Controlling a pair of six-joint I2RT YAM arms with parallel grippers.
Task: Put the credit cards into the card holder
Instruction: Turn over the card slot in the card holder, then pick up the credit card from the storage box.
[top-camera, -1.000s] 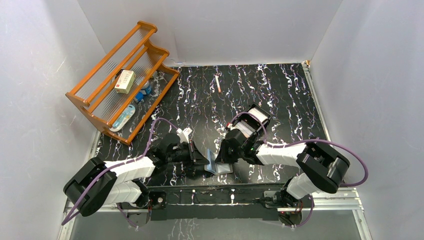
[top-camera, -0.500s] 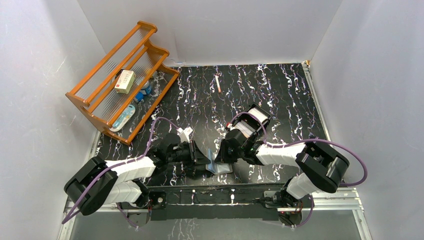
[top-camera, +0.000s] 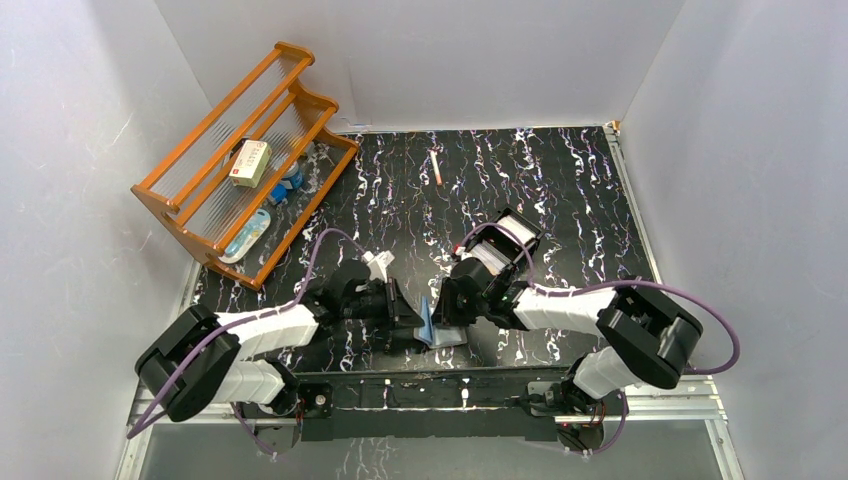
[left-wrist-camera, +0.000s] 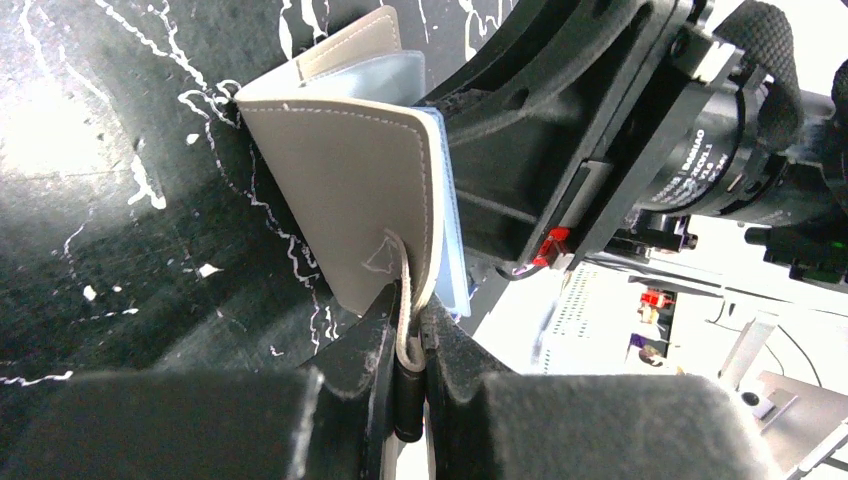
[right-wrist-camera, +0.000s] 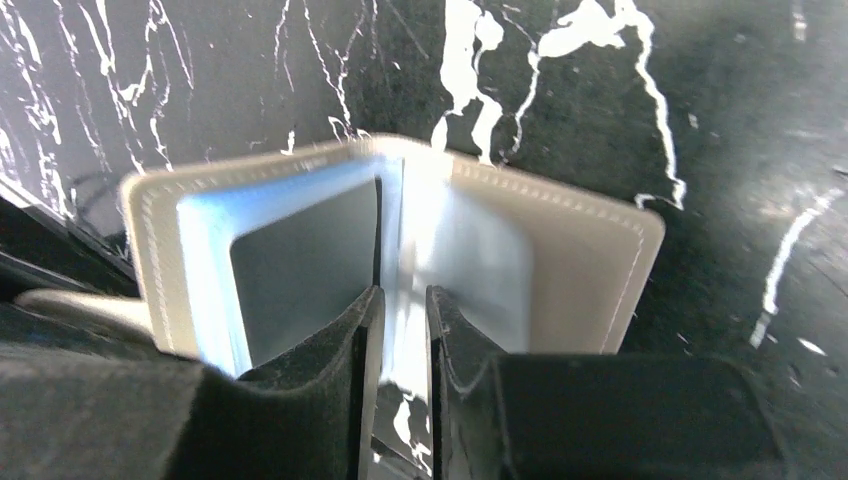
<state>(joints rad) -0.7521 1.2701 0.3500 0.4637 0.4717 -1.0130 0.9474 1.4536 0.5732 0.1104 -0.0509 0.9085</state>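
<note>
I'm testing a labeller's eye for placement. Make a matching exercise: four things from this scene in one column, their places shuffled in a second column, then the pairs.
Things
1. card holder
2. cream box
3. thin pink stick
4. black tray

Places
A. alone at the far middle of the table
B. just beyond the right arm's wrist
C. on the wooden rack
D. pinched at one cover by the left gripper

Pairs: 1-D; 2-C; 3-A; 4-B
</note>
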